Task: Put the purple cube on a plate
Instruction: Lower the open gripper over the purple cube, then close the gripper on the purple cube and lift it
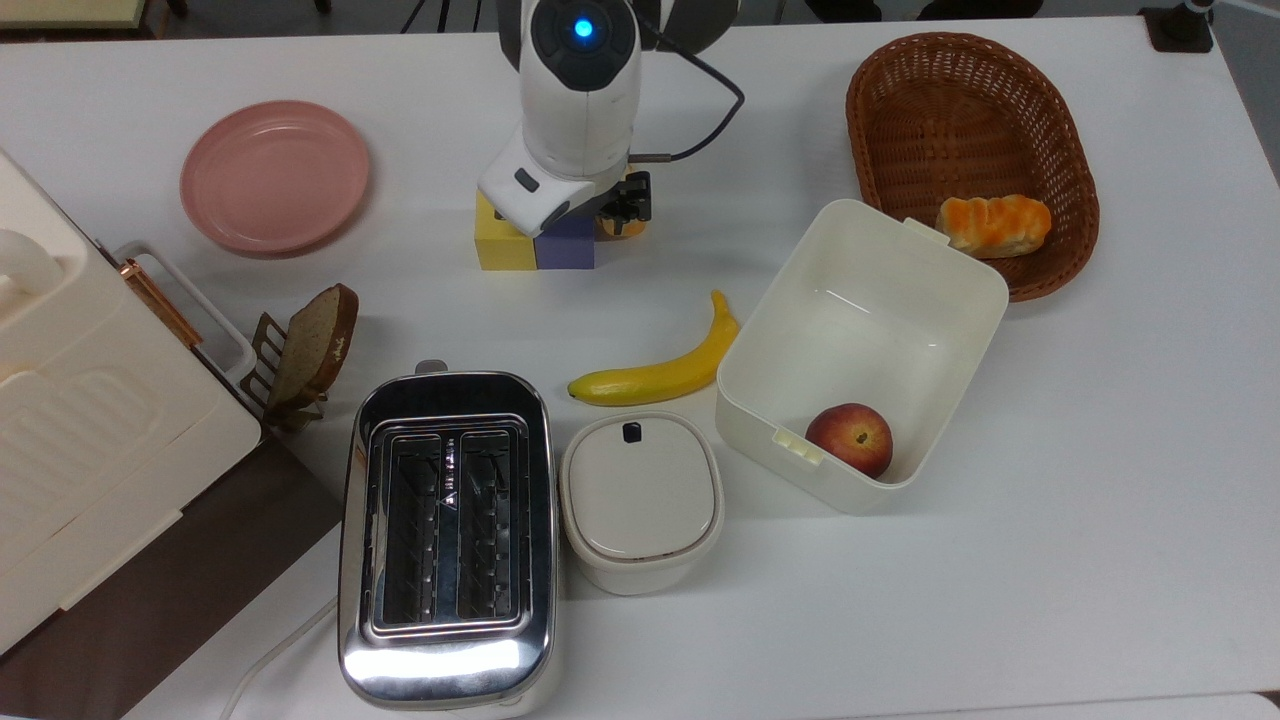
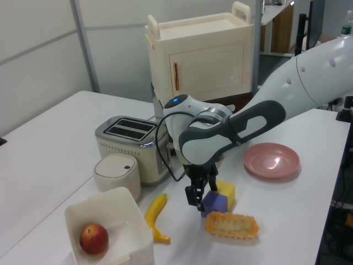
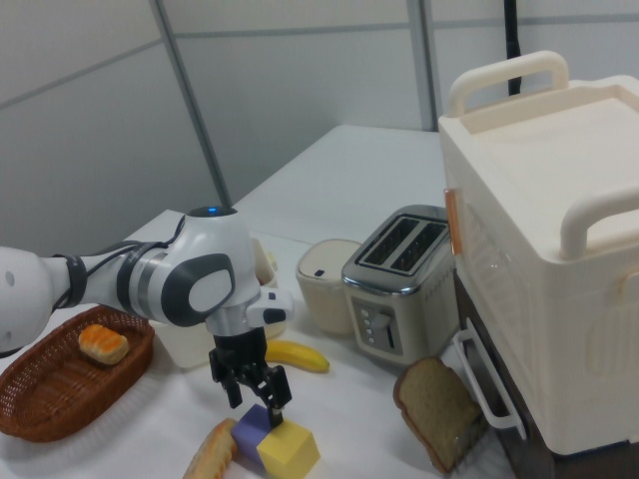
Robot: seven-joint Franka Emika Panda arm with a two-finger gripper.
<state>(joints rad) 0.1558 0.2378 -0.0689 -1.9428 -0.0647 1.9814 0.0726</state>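
Since the cube (image 1: pixel 566 250) sits on the counter touching the yellow block, we're pre-grasp: end effector (image 3: pixel 256 393) spread, empty above it. Next: descend, clamp, carry toward 9 o'clock to plate (image 1: pixel 274 176).

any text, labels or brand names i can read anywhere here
No readable text anywhere.
Toaster: a small mark between the slots, too small to read.
Purple cube, yellow cube, plate: plain, no markings.
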